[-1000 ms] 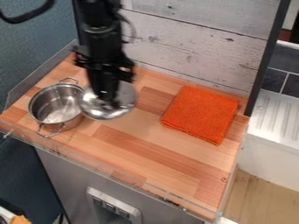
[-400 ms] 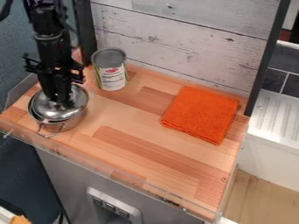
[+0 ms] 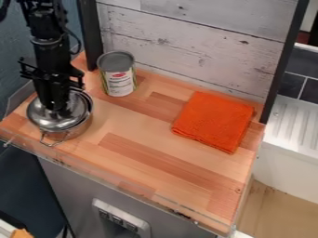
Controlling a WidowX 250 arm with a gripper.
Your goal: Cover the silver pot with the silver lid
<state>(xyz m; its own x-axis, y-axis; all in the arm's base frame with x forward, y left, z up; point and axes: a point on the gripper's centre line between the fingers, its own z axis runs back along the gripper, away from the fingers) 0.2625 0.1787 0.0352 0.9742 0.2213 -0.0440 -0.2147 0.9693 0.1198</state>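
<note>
At the left of the counter, the black gripper [image 3: 57, 109] hangs straight down over the silver pot [image 3: 73, 130], shut on the knob of the silver lid [image 3: 46, 119]. The lid lies over the pot's opening, shifted a little toward the left, so that a strip of the pot's rim and inner wall shows along the right side. The knob is hidden behind the gripper. I cannot tell whether the lid touches the rim.
A can with a white label [image 3: 119, 74] stands behind and to the right of the pot, near the back wall. A folded orange cloth [image 3: 213, 122] lies on the right half of the wooden counter [image 3: 149, 153].
The gripper has carried the lid left from beside the pot to above it, lately shifting slightly further left. The can behind has come into sight. The pot has stayed put.
</note>
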